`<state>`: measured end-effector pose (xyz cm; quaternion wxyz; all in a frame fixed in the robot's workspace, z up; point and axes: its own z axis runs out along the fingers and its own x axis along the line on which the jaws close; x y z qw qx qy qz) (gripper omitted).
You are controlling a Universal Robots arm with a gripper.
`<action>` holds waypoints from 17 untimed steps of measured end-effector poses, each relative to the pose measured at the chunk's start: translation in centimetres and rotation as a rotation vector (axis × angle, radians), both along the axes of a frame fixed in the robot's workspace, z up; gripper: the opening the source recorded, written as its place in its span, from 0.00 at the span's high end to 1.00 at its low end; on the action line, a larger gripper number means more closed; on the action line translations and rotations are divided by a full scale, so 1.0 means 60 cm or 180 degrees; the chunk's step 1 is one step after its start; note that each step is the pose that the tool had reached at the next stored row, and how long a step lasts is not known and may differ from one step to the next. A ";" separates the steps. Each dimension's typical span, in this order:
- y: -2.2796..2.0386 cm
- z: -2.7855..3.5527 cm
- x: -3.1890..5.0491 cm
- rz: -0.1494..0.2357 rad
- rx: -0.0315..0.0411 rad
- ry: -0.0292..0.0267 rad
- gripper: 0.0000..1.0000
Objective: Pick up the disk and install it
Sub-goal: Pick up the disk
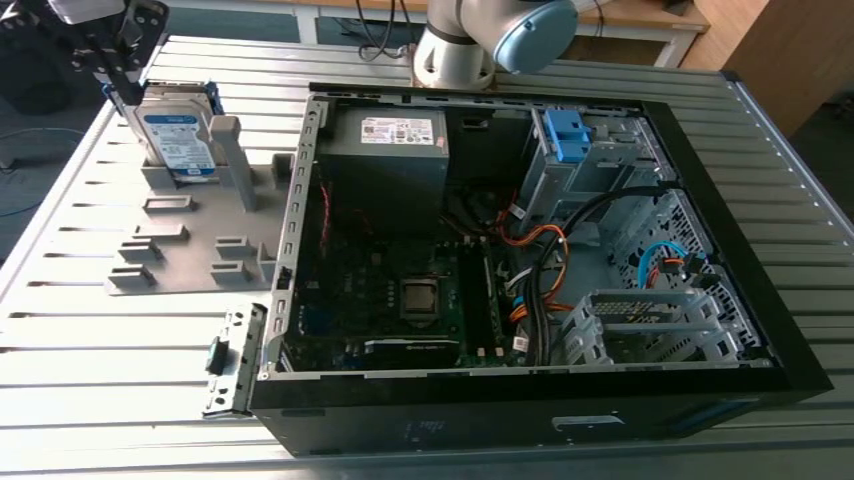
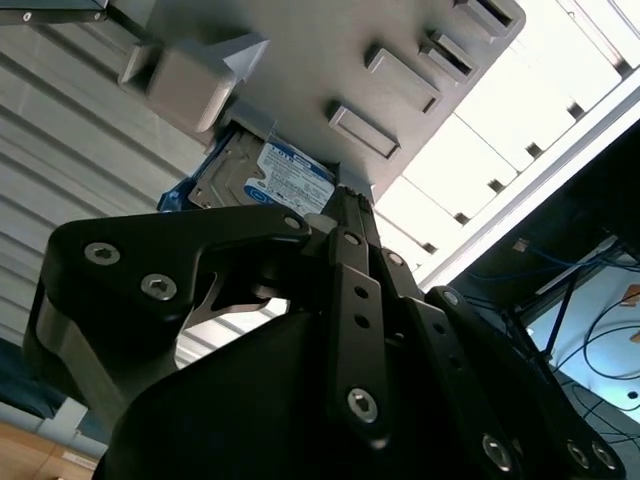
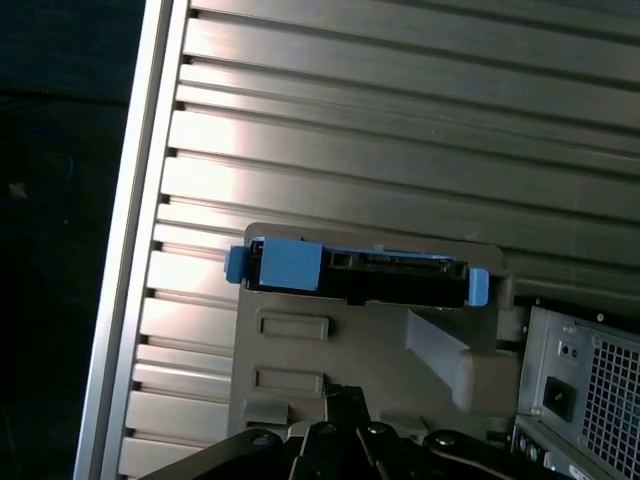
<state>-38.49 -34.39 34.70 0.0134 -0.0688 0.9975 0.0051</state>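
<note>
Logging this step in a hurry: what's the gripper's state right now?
Gripper: jaws look closed, holding nothing, close by the disk, which stands upright in its grey holder.

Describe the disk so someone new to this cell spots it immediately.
Start at the open black computer case; on the exterior view's left of it a grey fixture plate lies on the slatted table. The disk stands on edge at the plate's far end. Unlike the grey power supply inside the case, it wears a blue-and-white label and a blue bracket.
</note>
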 end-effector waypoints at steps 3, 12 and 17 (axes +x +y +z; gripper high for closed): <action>0.0000 0.000 0.000 0.0053 0.0000 0.0000 0.89; 0.0000 0.000 0.000 0.0232 0.0000 0.0000 0.89; 0.0000 0.000 0.000 0.0334 0.0000 0.0000 0.89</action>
